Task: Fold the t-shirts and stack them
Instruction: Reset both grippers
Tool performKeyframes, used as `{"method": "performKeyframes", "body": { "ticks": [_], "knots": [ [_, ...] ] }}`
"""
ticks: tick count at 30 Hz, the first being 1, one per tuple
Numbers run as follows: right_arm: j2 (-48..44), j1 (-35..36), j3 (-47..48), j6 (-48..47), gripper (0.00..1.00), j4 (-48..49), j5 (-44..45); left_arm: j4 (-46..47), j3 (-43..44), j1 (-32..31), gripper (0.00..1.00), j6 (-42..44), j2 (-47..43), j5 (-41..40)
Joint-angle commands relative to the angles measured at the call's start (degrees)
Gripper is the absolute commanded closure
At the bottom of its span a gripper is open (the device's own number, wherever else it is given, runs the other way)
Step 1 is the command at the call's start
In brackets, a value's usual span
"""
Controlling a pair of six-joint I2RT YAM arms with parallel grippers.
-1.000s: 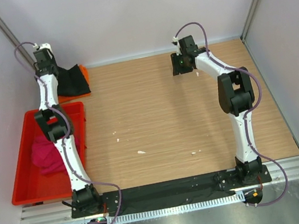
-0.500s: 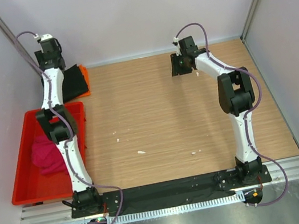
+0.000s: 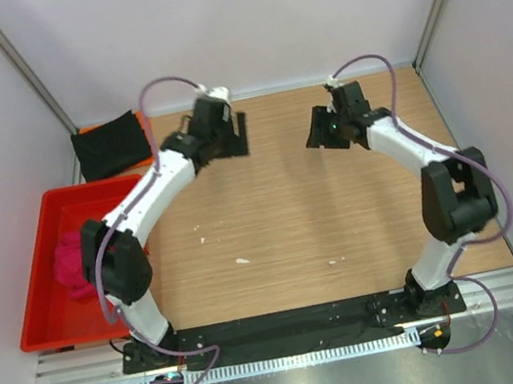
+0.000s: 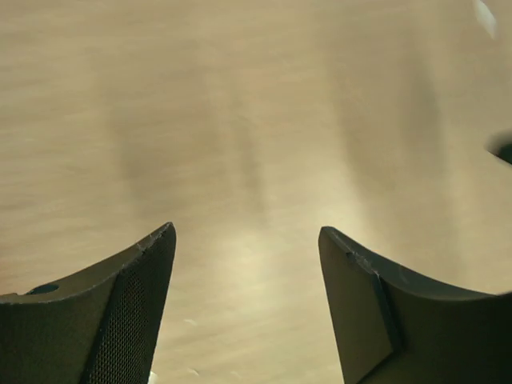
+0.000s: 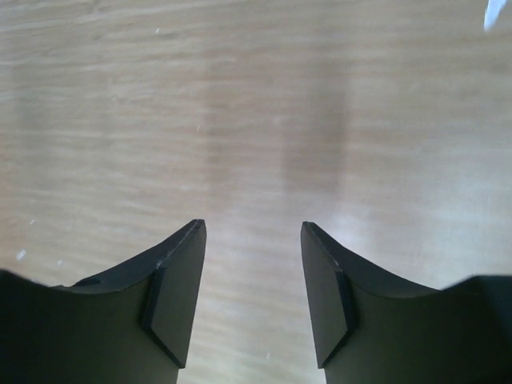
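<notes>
Blk t-shirt (image 3: 110,145), far-L corner, wood tbl (image 3: 291,216)

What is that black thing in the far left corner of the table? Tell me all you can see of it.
It is the black t-shirt, soft dark cloth folded into a flat, roughly rectangular packet that sits slightly askew. It lies at the far left corner of the wooden table, close to the walls and just beyond the red tray. It rests on an orange t-shirt, which shows only as a thin strip at its edge. No tag can be made out. The left gripper hangs apart from it, to its right.
</notes>
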Motion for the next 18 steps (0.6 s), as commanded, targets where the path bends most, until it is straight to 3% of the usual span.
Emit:
{"method": "performKeyframes", "body": {
  "ticks": [1,4,7,8,9,15,18],
  "knots": [
    [-10.87,0.5,-12.94,8.71,0.41,2.75,-1.08,-0.44,-11.79,-8.16,0.26,-6.6,-10.69,10.6],
    [-21.15,1.28,-21.41,12.32,0.33,3.63,-1.44,3.15,-24.21,-13.88,0.22,-10.56,-20.61,20.43],
    [-33.45,2.43,-32.57,17.49,0.15,5.47,-0.03,10.0,-38.41,-16.08,0.18,-16.53,-30.12,27.55],
    [-36.88,2.96,-37.47,19.26,0.02,5.91,0.23,12.11,-42.22,-16.09,0.17,-19.25,-37.9,28.62],
    [-42.39,3.05,-39.78,20.93,0.0,5.74,-0.12,16.83,-49.66,-16.0,0.16,-21.01,-41.63,29.15],
    [-59.82,3.57,-55.08,34.64,0.0,-0.67,-2.67,30.37,-70.69,-15.82,0.12,-35.93,-68.15,30.56],
    [-67.48,3.58,-59.92,39.48,0.0,-4.8,-2.67,29.62,-76.16,-15.74,0.11,-38.6,-79.49,28.28]
  ]
}}
